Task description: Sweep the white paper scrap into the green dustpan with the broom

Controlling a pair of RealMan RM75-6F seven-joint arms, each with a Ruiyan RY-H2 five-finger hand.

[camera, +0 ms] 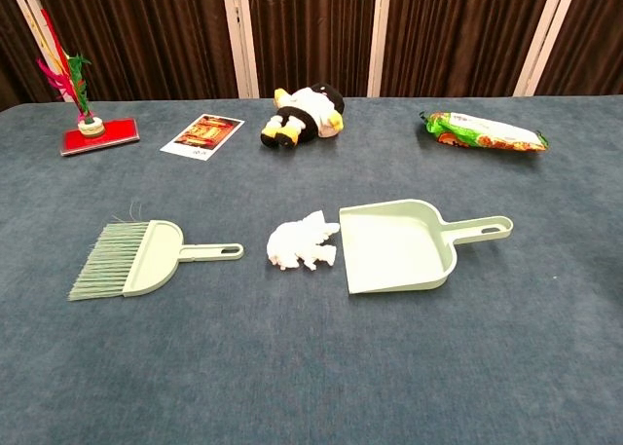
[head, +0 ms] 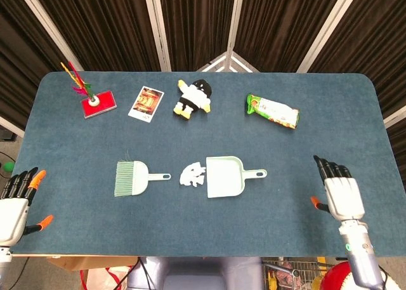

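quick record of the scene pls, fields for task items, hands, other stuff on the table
broom: lies flat left of the scrap, bristles pointing left, handle pointing right, untouched
paper scrap: white, crumpled, at the dustpan's open mouth
dustpan: green, flat on the table, handle pointing right
left hand: open, at the near left table edge, holding nothing
right hand: open, over the near right of the table, holding nothing
other items: plush toy, snack packet, picture card, red base with feathers, all along the far side
table: blue cloth top

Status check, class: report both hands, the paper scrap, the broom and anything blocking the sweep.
Left hand open; right hand open. White paper scrap at green plastic dustpan mouth. Green hand broom untouched. Path unobstructed.
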